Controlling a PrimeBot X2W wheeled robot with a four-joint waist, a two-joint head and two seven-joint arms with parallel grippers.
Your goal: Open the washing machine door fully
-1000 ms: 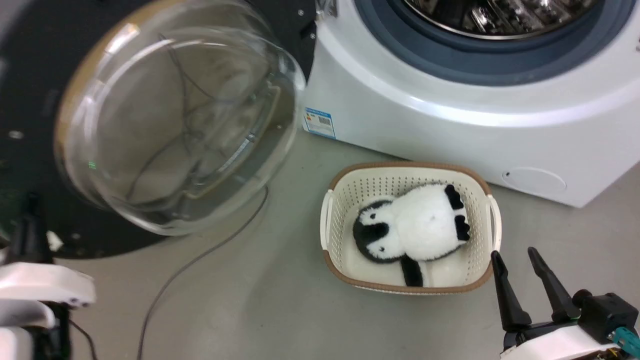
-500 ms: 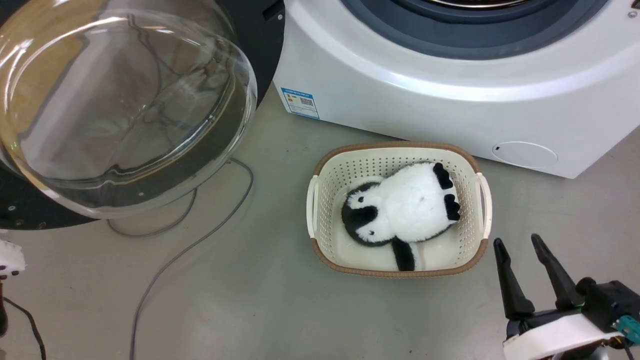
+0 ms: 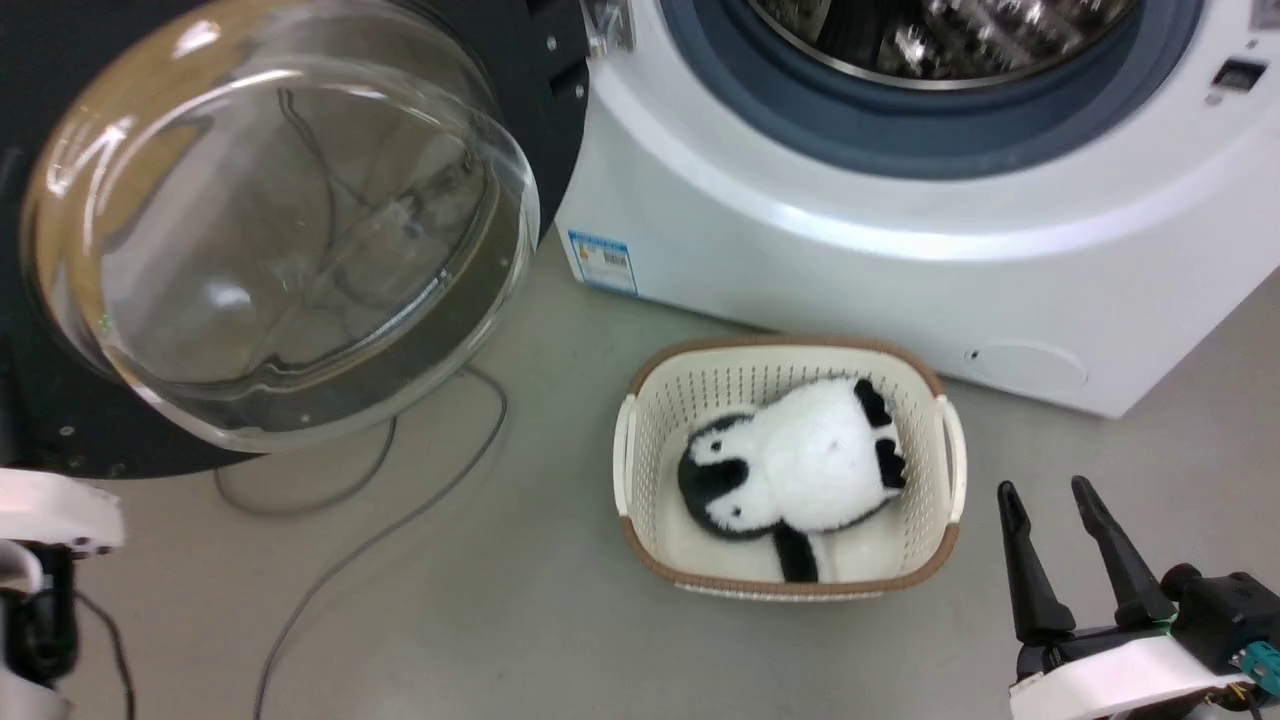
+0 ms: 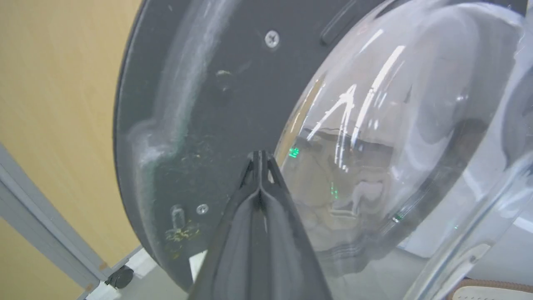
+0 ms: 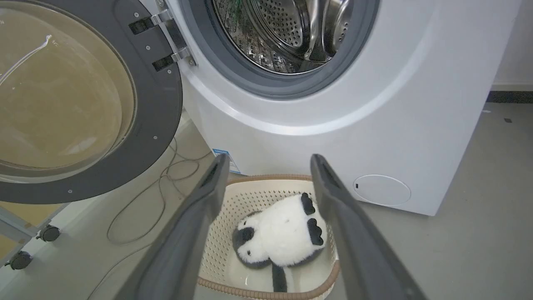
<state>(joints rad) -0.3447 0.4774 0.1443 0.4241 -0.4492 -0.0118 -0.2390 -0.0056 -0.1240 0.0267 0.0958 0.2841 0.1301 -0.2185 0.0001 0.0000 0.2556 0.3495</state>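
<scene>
The washing machine door [image 3: 540,70] stands swung out to the left of the white washing machine [image 3: 850,260], its clear glass bowl [image 3: 280,230] bulging toward me. A metal hinge [image 5: 173,56] joins it to the machine, and the steel drum [image 5: 287,33] lies exposed inside its grey gasket [image 3: 900,140]. In the left wrist view my left gripper [image 4: 260,155] is shut on nothing, its tip close before the door's dark inner face [image 4: 200,104] beside the glass; I cannot tell whether it touches. My right gripper [image 3: 1043,488] is open low at the right, off the door.
A cream basket [image 3: 640,470] holding a black-and-white penguin plush [image 3: 800,460] sits on the floor before the machine, between my right fingers [image 5: 200,216] in the right wrist view. Grey cables [image 3: 400,520] trail under the door. A wheeled frame [image 5: 49,233] and yellow panel [image 4: 54,104] stand behind the door.
The head camera has shifted, so the whole picture moved. My pale left forearm is back at the lower left edge. Door and right gripper keep about the same stand.
</scene>
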